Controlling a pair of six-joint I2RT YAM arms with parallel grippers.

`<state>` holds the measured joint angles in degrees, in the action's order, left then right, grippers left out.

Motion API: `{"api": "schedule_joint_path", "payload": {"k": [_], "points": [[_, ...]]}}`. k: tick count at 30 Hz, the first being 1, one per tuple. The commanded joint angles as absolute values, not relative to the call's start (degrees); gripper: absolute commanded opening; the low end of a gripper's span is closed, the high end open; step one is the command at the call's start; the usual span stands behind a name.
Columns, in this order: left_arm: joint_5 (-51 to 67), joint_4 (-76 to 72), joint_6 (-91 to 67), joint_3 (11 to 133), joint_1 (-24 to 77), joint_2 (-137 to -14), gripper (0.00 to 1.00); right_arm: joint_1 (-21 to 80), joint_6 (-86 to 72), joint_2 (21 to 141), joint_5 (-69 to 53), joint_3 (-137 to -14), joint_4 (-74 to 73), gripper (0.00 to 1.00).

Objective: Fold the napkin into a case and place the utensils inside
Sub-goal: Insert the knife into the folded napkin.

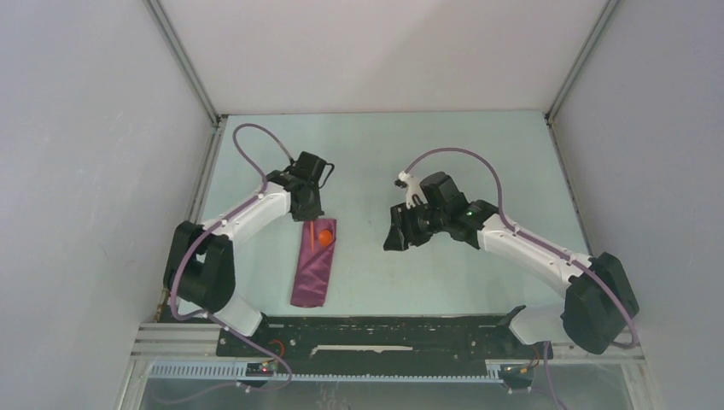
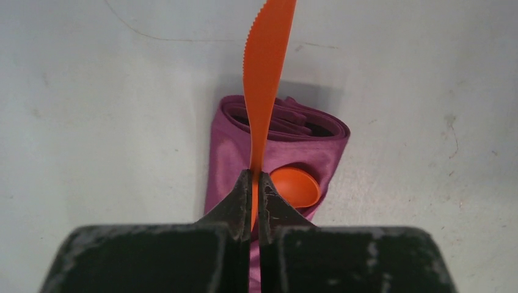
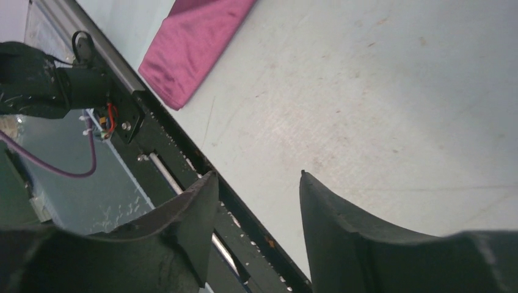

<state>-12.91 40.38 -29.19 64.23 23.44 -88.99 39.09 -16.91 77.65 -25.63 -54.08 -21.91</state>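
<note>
Two fingers of the left gripper (image 2: 255,177) pinched an orange knife (image 2: 264,73), blade pointing away, above the open far end of the case (image 2: 229,146), where a spoon (image 2: 297,187) showed. Its arm reached forward, wrist down. Well apart, the right gripper (image 3: 256,183) hung open and empty.

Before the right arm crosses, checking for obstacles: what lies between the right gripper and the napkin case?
Nothing: the top view shows bare table between the right gripper and the case.
</note>
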Motion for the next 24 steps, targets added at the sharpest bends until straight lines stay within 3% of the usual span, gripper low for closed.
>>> {"api": "schedule_joint_path", "payload": {"k": [1, 8, 24], "points": [[-14.0, 40.5, -31.2, 64.8, 26.6, -90.3, 0.00, 36.9, -17.8, 73.0, -21.5, -53.8, -22.6, 0.62], [-15.3, 39.3, -30.1, 62.0, 27.0, -89.5, 0.00, 33.4, -17.2, 67.0, -19.2, -52.4, -23.7, 0.68], [-13.7, 39.1, -31.3, 51.9, 29.7, -82.6, 0.00, 31.1, -16.9, 65.5, -20.2, -51.2, -23.9, 0.69]]}}
